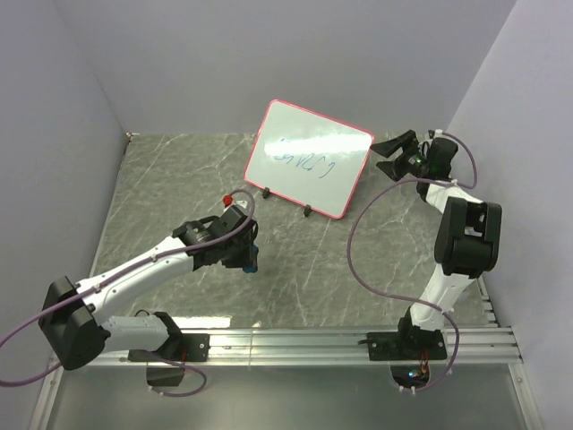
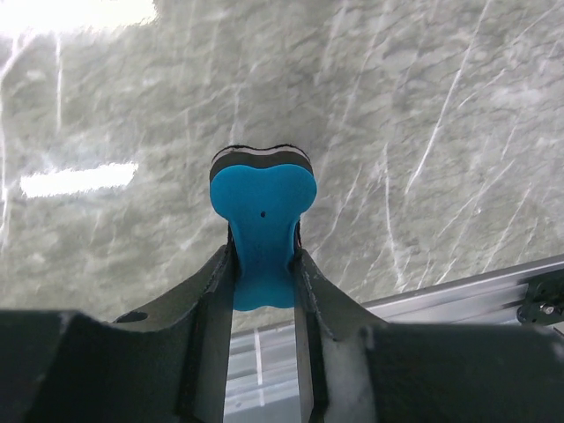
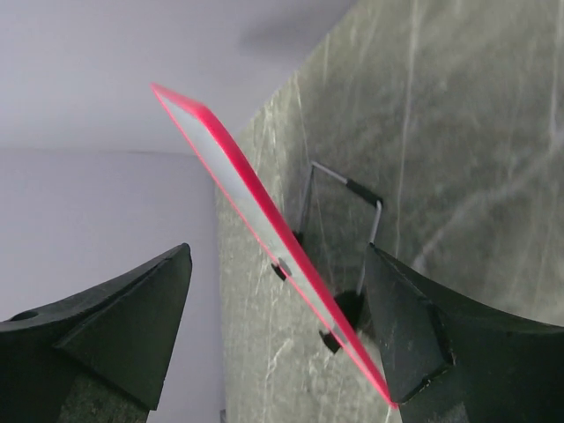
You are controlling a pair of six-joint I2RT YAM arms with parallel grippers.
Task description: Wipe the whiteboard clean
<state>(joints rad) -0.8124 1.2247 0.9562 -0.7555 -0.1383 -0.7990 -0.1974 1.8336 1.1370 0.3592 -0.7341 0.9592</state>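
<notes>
Pinched tight in the left gripper (image 2: 264, 260), a blue eraser (image 2: 263, 207) sat near but clear of the whiteboard (image 1: 309, 157), whose scribbles (image 1: 304, 163) were unwiped. Its side edge stood between the right gripper's (image 3: 278, 264) wide-open jaws, untouched. An eraser push before they steadied it could have toppled the propped board.

No text can be read anywhere; the whiteboard (image 1: 309, 152) carries only an illegible blue scribble (image 1: 304, 163).

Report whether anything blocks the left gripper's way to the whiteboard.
Nothing visible does. The left gripper, shut on the eraser, has only bare table between it and the whiteboard.
</notes>
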